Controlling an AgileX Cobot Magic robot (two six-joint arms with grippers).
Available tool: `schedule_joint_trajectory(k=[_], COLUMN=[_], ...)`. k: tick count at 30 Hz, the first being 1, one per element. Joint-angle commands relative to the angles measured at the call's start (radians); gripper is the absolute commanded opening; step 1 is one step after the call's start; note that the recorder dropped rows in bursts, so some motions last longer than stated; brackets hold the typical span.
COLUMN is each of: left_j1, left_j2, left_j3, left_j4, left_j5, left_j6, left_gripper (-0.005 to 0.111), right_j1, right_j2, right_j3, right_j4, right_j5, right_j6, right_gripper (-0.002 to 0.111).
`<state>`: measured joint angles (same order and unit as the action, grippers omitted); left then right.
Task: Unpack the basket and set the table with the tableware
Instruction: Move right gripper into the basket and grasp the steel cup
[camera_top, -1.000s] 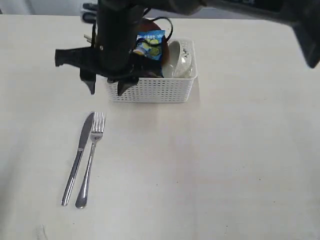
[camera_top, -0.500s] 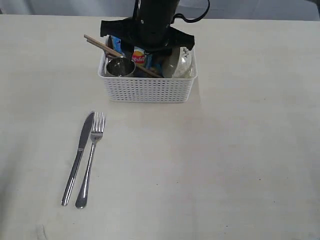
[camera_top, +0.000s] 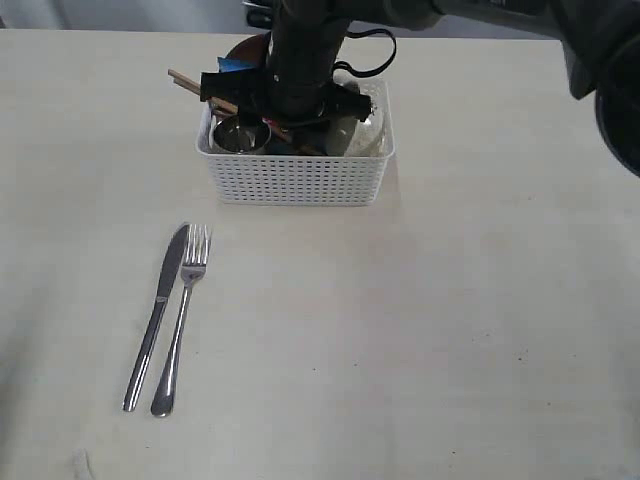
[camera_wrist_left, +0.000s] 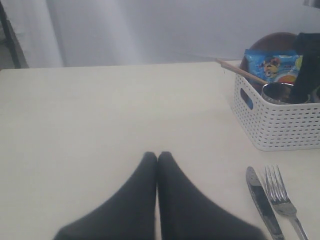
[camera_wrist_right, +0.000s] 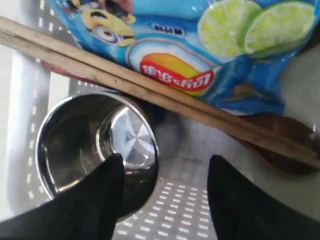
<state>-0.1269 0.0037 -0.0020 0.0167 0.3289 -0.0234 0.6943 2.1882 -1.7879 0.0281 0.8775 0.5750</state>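
Exterior view: the white basket (camera_top: 300, 182) stands at 12 o'clock on the table (camera_top: 480, 320), while the knife (camera_top: 158, 310) and fork (camera_top: 182, 318) lie side by side, just apart, at 8 o'clock on the table, well clear of the basket. The right end effector (camera_top: 285, 112) hangs over the basket's 9 o'clock half. The steel cup (camera_top: 238, 138) sits upright there, the bowl (camera_top: 366, 128) occupies the 3 o'clock end, and the plate (camera_top: 243, 50) rim shows at 12 o'clock. Right wrist view: the right end effector (camera_wrist_right: 166, 159) is spread wide and grips nothing, one finger over the cup's mouth and the other outside it. The chopsticks (camera_wrist_right: 150, 95) lie across the blue chip bag (camera_wrist_right: 210, 50) and the spoon (camera_wrist_right: 282, 145). Left wrist view: the left end effector (camera_wrist_left: 157, 156) is closed tip to tip above bare table, holding nothing.
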Motion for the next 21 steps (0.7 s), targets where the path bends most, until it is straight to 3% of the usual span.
schedule_joint_trajectory(k=[1,6,15,21], left_j1=[-0.007,-0.007,-0.007,-0.007], left_j2=[-0.004,-0.004,-0.004,-0.004], left_j3=[0.002,0.002,0.002,0.002], left_j4=[0.003,0.003,0.003,0.003], left_j5=[-0.006,-0.006,-0.006,-0.006], left_j6=[0.0,0.0,0.0,0.0], left_gripper=[0.0,0.0,0.0,0.0], right_j1=[-0.007,-0.007,-0.011,-0.07], right_j2=[-0.002,0.012,0.037,0.038], right_j3=[-0.003,-0.003,-0.016,-0.068], right_j4=[-0.003,-0.028,-0.086,-0.216], right_j5=[-0.064,-0.074,-0.133,0.083], right_j6=[-0.026,-0.029,-0.016,-0.016], right_gripper=[0.035,0.001,0.0,0.0])
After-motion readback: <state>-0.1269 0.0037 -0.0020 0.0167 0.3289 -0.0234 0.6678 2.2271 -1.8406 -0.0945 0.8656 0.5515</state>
